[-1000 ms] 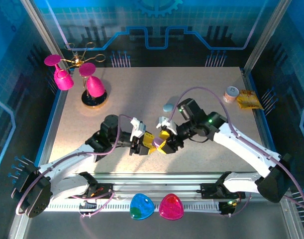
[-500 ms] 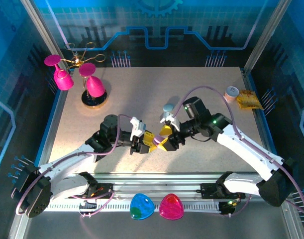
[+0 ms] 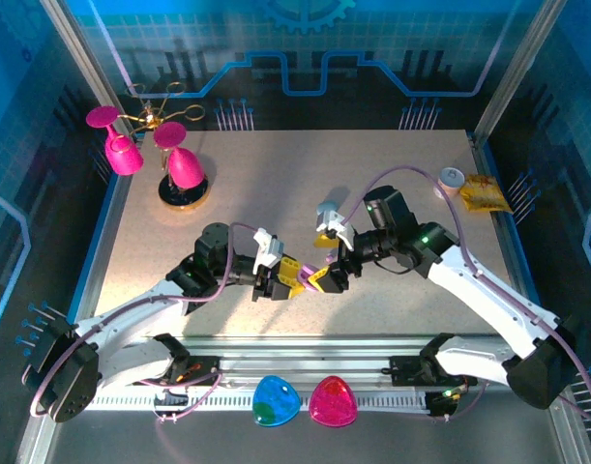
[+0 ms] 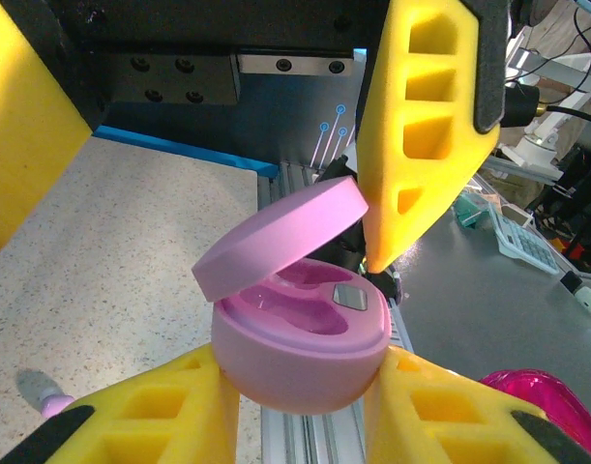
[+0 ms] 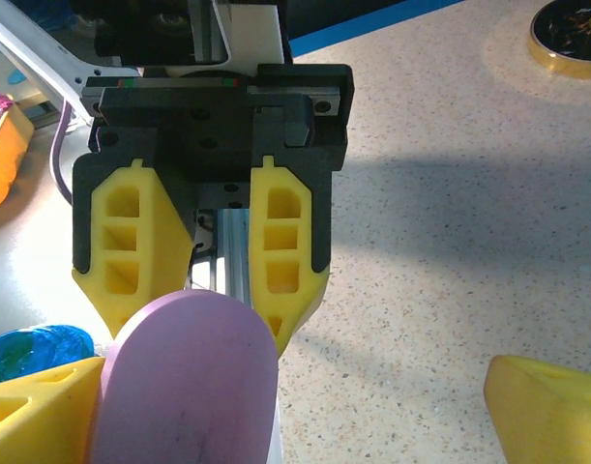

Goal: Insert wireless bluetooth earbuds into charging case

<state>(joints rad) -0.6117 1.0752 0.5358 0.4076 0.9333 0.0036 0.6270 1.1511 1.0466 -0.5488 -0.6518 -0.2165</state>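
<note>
My left gripper [image 4: 310,391] is shut on the base of a light purple charging case [image 4: 300,338], held well above the table. Its lid [image 4: 280,237] stands partly raised, and the moulded wells that show under it are bare. My right gripper [image 3: 326,256] is open wide, with one yellow finger on each side of the lid and holding nothing; from the right wrist the lid [image 5: 189,382] rises between its fingertips [image 5: 542,406]. A tiny pale purple earbud [image 4: 51,406] lies on the table behind the case.
A stand with pink glasses [image 3: 179,169] is at the back left. A tape roll [image 3: 451,180] and an orange packet [image 3: 484,193] lie at the back right. A blue pebble shape [image 3: 276,399] and a pink one [image 3: 332,401] rest on the front rail.
The right gripper has opened wide and moved a little up and toward the back. The left gripper has stayed put with the case.
</note>
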